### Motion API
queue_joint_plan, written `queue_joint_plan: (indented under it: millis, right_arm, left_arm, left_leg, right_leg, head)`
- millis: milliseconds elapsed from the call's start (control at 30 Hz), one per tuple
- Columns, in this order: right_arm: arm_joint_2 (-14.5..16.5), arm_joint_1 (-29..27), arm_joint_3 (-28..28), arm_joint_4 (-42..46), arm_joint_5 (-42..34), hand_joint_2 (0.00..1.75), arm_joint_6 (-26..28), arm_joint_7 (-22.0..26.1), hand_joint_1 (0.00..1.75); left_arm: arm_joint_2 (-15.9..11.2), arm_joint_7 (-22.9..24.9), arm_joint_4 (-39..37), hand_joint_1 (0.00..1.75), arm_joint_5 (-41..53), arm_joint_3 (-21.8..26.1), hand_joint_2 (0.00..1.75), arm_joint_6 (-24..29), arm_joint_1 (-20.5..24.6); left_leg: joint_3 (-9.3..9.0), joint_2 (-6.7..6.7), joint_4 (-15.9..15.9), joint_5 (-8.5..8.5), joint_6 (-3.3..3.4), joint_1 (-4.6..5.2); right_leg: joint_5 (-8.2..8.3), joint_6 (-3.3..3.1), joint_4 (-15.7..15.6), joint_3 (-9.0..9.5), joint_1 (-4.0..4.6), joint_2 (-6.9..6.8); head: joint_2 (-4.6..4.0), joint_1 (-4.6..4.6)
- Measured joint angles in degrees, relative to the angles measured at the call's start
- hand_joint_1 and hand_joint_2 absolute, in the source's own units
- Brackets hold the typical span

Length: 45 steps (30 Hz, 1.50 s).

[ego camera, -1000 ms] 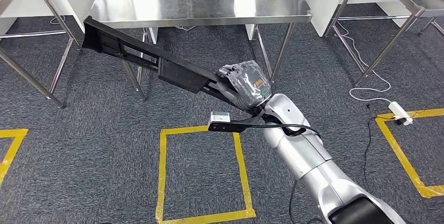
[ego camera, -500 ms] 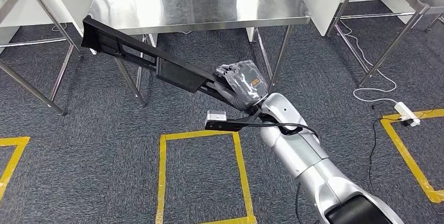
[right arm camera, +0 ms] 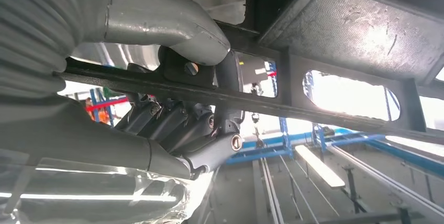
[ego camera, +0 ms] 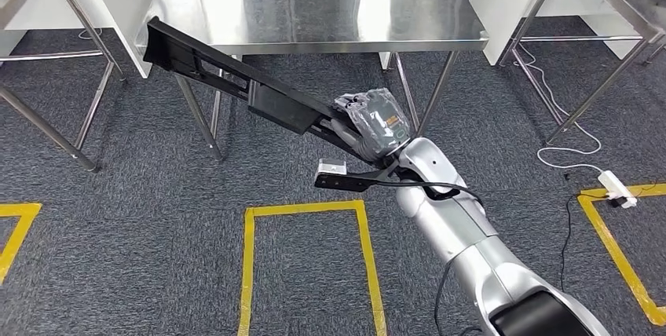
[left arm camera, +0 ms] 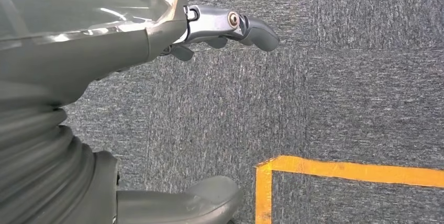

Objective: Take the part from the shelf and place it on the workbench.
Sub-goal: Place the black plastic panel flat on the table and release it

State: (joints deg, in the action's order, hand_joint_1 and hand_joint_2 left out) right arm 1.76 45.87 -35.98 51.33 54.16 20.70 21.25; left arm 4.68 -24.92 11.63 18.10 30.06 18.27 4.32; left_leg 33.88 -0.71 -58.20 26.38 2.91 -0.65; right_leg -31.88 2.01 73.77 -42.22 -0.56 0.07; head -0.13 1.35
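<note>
In the head view a long black frame part (ego camera: 236,85) slants from my right hand (ego camera: 367,128) up and to the left, its far end overlapping the front left corner of the steel workbench (ego camera: 314,6). My right hand grips the part's near end. The right wrist view shows the thumb and dark fingers (right arm camera: 178,122) wrapped around a bar of the black part (right arm camera: 324,111), which has cut-out openings. In the left wrist view my left hand (left arm camera: 157,30) hangs over the grey carpet with nothing in it, fingers (left arm camera: 251,28) apart from the thumb.
Grey carpet carries yellow tape squares (ego camera: 310,210). Steel tables stand at left (ego camera: 47,53) and right (ego camera: 597,6) of the workbench, whose legs (ego camera: 196,112) drop beneath the part. A white power strip (ego camera: 616,189) and cable lie on the floor at right.
The whole view has shifted slightly: the workbench and the floor tape now sit a little lower in it. My right hand still holds the part the same way.
</note>
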Motion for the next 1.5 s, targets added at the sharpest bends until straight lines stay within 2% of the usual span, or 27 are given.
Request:
queue_joint_plan:
  millis: [33,100,167,233,300,333,367,433,467,500,533,600,633,733,800,867,967,1000,1033,1100,1133,1200,1267,1333,1367,1433,1500]
  right_arm:
    - [-0.08,-0.02,0.02,-0.15,0.12,1.75,0.00,-0.12,1.75]
    - [-0.28,0.19,0.22,-0.45,0.46,1.75,0.01,-0.54,1.75]
    - [-0.58,0.65,0.73,-0.86,0.80,1.75,0.05,-0.84,1.75]
    - [-1.02,0.95,1.63,-1.28,1.09,1.75,0.09,-0.84,1.75]
    - [-1.64,1.04,2.67,-1.66,1.24,1.75,0.13,-0.72,1.75]
    - [-1.91,1.08,3.06,-1.87,1.27,1.75,0.17,-0.60,1.75]
    - [-2.07,1.10,3.29,-2.06,1.31,1.75,0.22,-0.49,1.75]
    - [-2.30,0.96,3.59,-2.45,1.52,1.75,0.36,-0.21,1.75]
    - [-2.39,0.80,3.70,-2.66,1.68,1.75,0.40,-0.09,1.75]
    - [-2.49,0.62,3.85,-2.87,1.92,1.75,0.43,0.01,1.75]
    - [-2.55,0.48,3.98,-3.05,2.12,1.75,0.44,0.07,1.75]
    - [-2.61,0.43,4.28,-3.28,2.44,1.75,0.44,0.08,1.75]
    - [-2.62,0.55,4.42,-3.37,2.49,1.75,0.43,0.08,1.75]
    - [-2.69,0.94,4.73,-3.64,2.55,1.75,0.42,0.09,1.75]
    - [-2.75,1.08,4.86,-3.81,2.63,1.75,0.44,0.16,1.75]
    - [-2.79,1.40,4.97,-4.06,2.73,1.75,0.51,0.32,1.75]
    - [-2.79,1.35,5.05,-4.66,2.79,1.75,0.66,0.42,1.75]
    - [-2.79,1.19,5.05,-4.85,2.81,1.75,0.68,0.42,1.75]
    - [-2.83,1.07,5.09,-5.01,2.82,1.75,0.69,0.41,1.75]
    - [-3.02,1.04,5.37,-5.20,2.69,1.75,0.71,0.40,1.75]
    - [-3.17,1.09,5.60,-5.24,2.51,1.75,0.73,0.39,1.75]
    - [-3.45,1.22,6.07,-5.28,2.14,1.75,0.76,0.36,1.75]
    - [-3.73,1.27,6.47,-5.31,1.97,1.75,0.79,0.36,1.75]
    - [-4.03,1.35,6.87,-5.32,1.90,1.75,0.82,0.38,1.75]
    - [-4.09,1.42,7.02,-5.32,1.84,1.75,0.84,0.39,1.75]
    - [-4.10,1.48,7.17,-5.32,1.76,1.75,0.86,0.41,1.75]
    - [-4.10,1.25,7.20,-5.32,1.79,1.75,0.87,0.40,1.75]
  left_arm:
    - [0.03,0.00,0.00,0.00,0.01,-0.01,1.75,-0.01,-0.03]
    - [0.11,0.01,-0.01,0.00,0.07,0.00,1.75,-0.02,-0.04]
    - [0.19,0.01,-0.02,0.00,0.26,0.01,1.75,-0.02,0.01]
    - [0.23,0.00,-0.03,0.00,0.43,0.01,1.75,-0.02,0.01]
    - [0.20,0.00,-0.04,0.00,0.53,0.01,1.75,-0.05,-0.14]
    - [0.17,0.01,-0.04,0.00,0.58,0.01,1.75,-0.07,-0.19]
    - [0.15,0.01,-0.04,0.00,0.62,0.01,1.75,-0.08,-0.19]
    - [0.11,0.02,-0.04,0.00,0.72,0.01,1.75,-0.07,-0.16]
    - [0.09,0.02,-0.04,0.00,0.78,0.02,1.75,-0.05,-0.19]
    - [0.07,0.02,-0.04,0.00,0.85,0.03,1.75,-0.04,-0.22]
    - [0.05,0.02,-0.04,0.00,0.91,0.04,1.75,-0.03,-0.25]
    - [0.02,0.03,-0.05,0.00,1.03,0.07,1.75,-0.01,-0.23]
    - [0.02,0.02,-0.05,0.00,1.07,0.08,1.75,0.01,-0.18]
    - [0.00,-0.01,-0.04,0.00,1.08,0.17,1.75,0.08,-0.17]
    - [0.00,-0.10,-0.04,0.00,1.04,0.29,1.75,0.16,-0.24]
    - [-0.01,-0.18,-0.04,0.00,1.03,0.43,1.75,0.23,-0.19]
    - [-0.01,-0.20,-0.04,0.00,1.03,0.58,1.75,0.27,-0.17]
    - [0.02,-0.20,-0.04,0.00,1.03,0.65,1.75,0.27,-0.20]
    - [0.05,-0.21,-0.04,0.00,1.03,0.72,1.75,0.27,-0.23]
    - [0.12,-0.28,-0.05,0.00,1.05,0.84,1.75,0.26,-0.28]
    - [0.13,-0.31,-0.05,0.00,1.09,0.87,1.75,0.22,-0.29]
    - [0.14,-0.34,-0.05,0.00,1.21,0.90,1.75,0.13,-0.25]
    - [0.13,-0.34,-0.04,0.00,1.28,0.91,1.75,0.05,-0.24]
    - [0.10,-0.33,-0.04,0.00,1.31,0.92,1.75,0.04,-0.28]
    - [0.10,-0.33,-0.04,0.00,1.34,0.93,1.75,0.04,-0.24]
    - [0.13,-0.33,-0.04,0.00,1.42,0.93,1.75,0.01,-0.21]
    - [0.11,-0.32,-0.04,0.00,1.46,0.93,1.75,-0.01,-0.26]
  left_leg:
    - [-0.47,-0.10,0.00,0.33,-0.01,0.16]
    - [-1.50,-0.20,-0.01,1.09,-0.16,0.44]
    - [-2.11,-0.26,0.13,1.77,-0.63,0.58]
    - [-2.40,-0.30,-0.25,1.77,-1.27,0.58]
    - [-2.40,-0.14,-1.79,2.09,-1.82,0.49]
    - [-1.82,0.02,-3.16,2.91,-2.14,0.34]
    - [-0.66,0.23,-5.22,4.10,-2.43,0.16]
    - [3.06,0.49,-10.36,6.56,-2.89,-0.11]
    - [4.72,0.53,-12.03,6.89,-2.96,-0.13]
    - [5.59,0.54,-11.99,6.02,-2.96,-0.13]
    - [5.41,0.54,-10.03,4.06,-2.87,-0.11]
    - [3.39,0.54,-3.94,-0.45,-2.36,0.09]
    - [2.55,0.55,-1.63,-1.41,-2.02,0.36]
    - [1.64,0.54,0.29,-1.31,-0.65,1.07]
    - [0.78,0.50,0.73,-1.40,0.07,0.85]
    - [-0.04,0.44,0.97,-1.23,0.56,0.57]
    - [-0.63,0.33,0.97,-0.50,0.81,0.52]
    - [-0.94,0.24,0.96,-0.17,0.73,0.50]
    - [-1.36,0.15,0.95,0.17,0.59,0.46]
    - [-2.41,0.00,0.97,1.03,0.15,0.36]
    - [-2.91,-0.03,0.92,1.48,-0.15,0.40]
    - [-3.50,0.00,0.97,2.21,-0.87,0.53]
    - [-3.87,0.10,0.72,2.52,-1.47,0.53]
    - [-3.27,0.23,-1.25,3.21,-1.98,0.21]
    - [-2.08,0.29,-3.58,4.06,-2.27,0.04]
    - [2.19,0.35,-10.58,6.58,-2.81,-0.11]
    - [6.29,0.41,-15.22,8.00,-3.17,-0.14]
  right_leg:
    - [1.60,0.15,-2.38,0.47,0.14,0.00]
    - [5.93,0.06,-10.46,3.17,0.55,-0.02]
    - [7.61,-1.10,-15.45,5.10,1.17,-0.03]
    - [7.50,-2.58,-16.39,5.99,1.20,0.04]
    - [7.74,-3.34,-16.90,7.42,0.66,0.09]
    - [7.56,-3.50,-16.92,8.24,0.43,0.11]
    - [7.27,-3.61,-16.93,8.60,0.52,0.11]
    - [6.72,-3.78,-16.85,9.03,0.70,0.26]
    - [6.42,-3.84,-16.78,9.22,0.81,0.37]
    - [6.07,-3.84,-16.69,9.48,0.91,0.49]
    - [5.69,-3.78,-16.57,9.82,0.98,0.57]
    - [4.92,-3.53,-16.59,10.73,1.00,0.63]
    - [4.68,-3.35,-16.73,11.08,0.98,0.63]
    - [4.43,-2.36,-16.79,11.68,1.07,0.60]
    - [3.96,-1.73,-15.74,11.44,1.13,0.57]
    - [2.37,-1.57,-11.56,9.05,0.91,0.53]
    - [-0.18,-1.25,-1.22,2.16,0.44,0.52]
    - [0.09,-0.83,-0.17,0.76,0.26,0.50]
    - [1.27,-0.30,-1.31,0.47,0.09,0.46]
    - [5.80,0.67,-8.68,2.46,-0.16,0.18]
    - [7.51,0.68,-12.41,3.53,-0.10,-0.01]
    - [8.87,-0.28,-16.38,4.98,0.30,-0.23]
    - [8.68,-1.54,-16.69,5.79,0.36,-0.10]
    - [8.60,-2.35,-16.88,6.78,0.04,0.01]
    - [8.34,-2.74,-16.94,7.29,-0.03,0.07]
    - [7.73,-3.47,-16.95,7.99,0.11,0.17]
    - [7.00,-3.72,-16.94,8.76,0.24,0.36]
  head:
    - [0.00,0.00]
    - [0.00,0.02]
    - [0.00,0.00]
    - [0.00,-0.03]
    - [0.00,0.05]
    - [0.00,0.11]
    - [0.00,0.24]
    - [0.00,0.38]
    - [0.00,0.39]
    - [0.00,0.40]
    - [0.00,0.40]
    - [0.00,0.31]
    - [0.00,0.29]
    - [0.00,0.25]
    - [0.00,0.21]
    - [0.00,0.08]
    - [0.00,-0.01]
    - [0.00,-0.03]
    - [0.00,-0.04]
    - [0.00,-0.10]
    - [0.00,-0.12]
    - [0.00,-0.14]
    - [0.00,-0.09]
    - [0.00,-0.08]
    - [0.00,-0.03]
    - [0.00,0.02]
    - [0.00,0.01]
